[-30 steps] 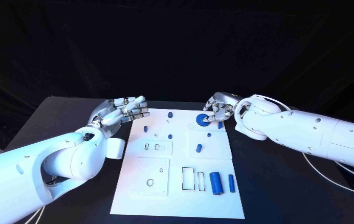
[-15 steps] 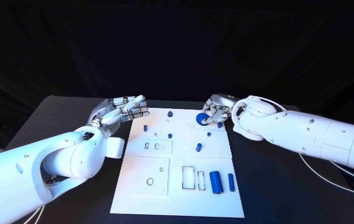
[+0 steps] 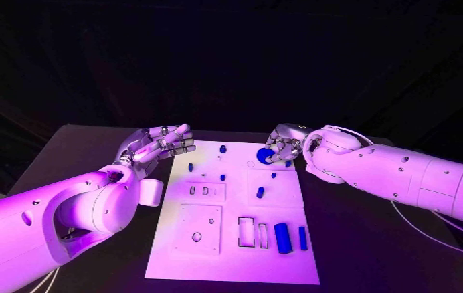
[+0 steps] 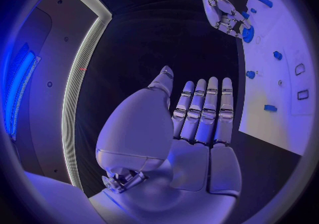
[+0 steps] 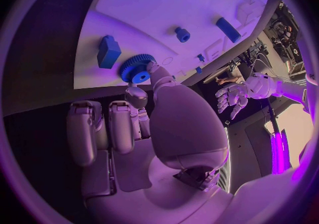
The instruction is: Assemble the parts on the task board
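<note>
1. The right hand pinches a blue gear between thumb and a finger, at the far right part of the task board.
2. The left hand (fingers straight, holding nothing) hovers just beside the board's far left corner.
3. A blue cylinder lies near the board's front edge.

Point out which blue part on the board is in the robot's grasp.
The toothed blue gear at the task board's far right corner, pinched by the right hand. The other blue parts sit untouched; the left hand holds nothing.
</note>
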